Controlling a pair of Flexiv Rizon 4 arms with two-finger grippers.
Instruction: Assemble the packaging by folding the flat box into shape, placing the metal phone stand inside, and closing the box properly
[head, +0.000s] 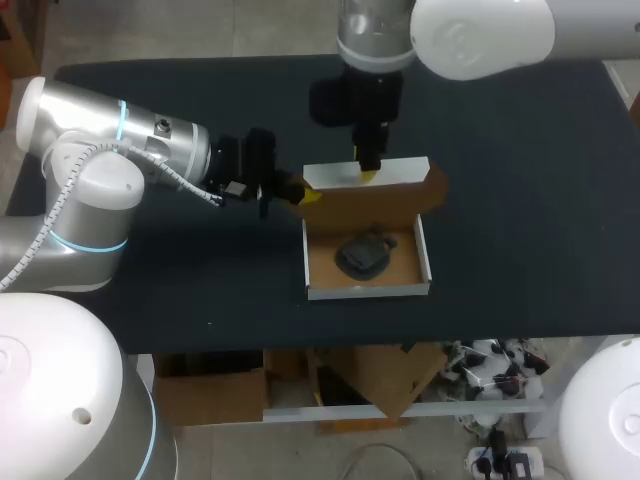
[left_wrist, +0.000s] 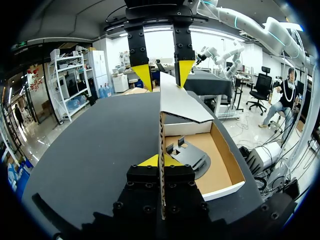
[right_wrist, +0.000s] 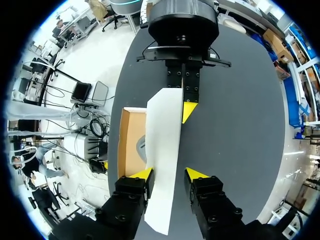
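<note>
The dark counter (head: 520, 200) takes up most of what I can see. The left arm (head: 110, 150) comes in low across it from one side. The right arm (head: 375, 40) drops down from the far edge.

The box (head: 368, 291) sits in the middle of the counter, folded into an open tray with white outer walls and a brown inside. Its lid (head: 400, 170) stands raised from the far wall, white face turned away from the tray.

The dark metal stand (head: 365, 255) lies on the tray floor. It is ahead of the left fingers and off to the tray side of them, and below the right fingers on the brown side of the lid.

The left fingers (head: 308, 197) are closed tight on the lid's end edge, with a yellow tip on either face of the cardboard. The right fingers (head: 367, 172) are spread wide and straddle the lid's top edge near the middle of its length. One tip looks to be against the cardboard and the other stands clear of it, so they grip nothing. The two sets of fingers face each other along the lid, near but apart.
</note>
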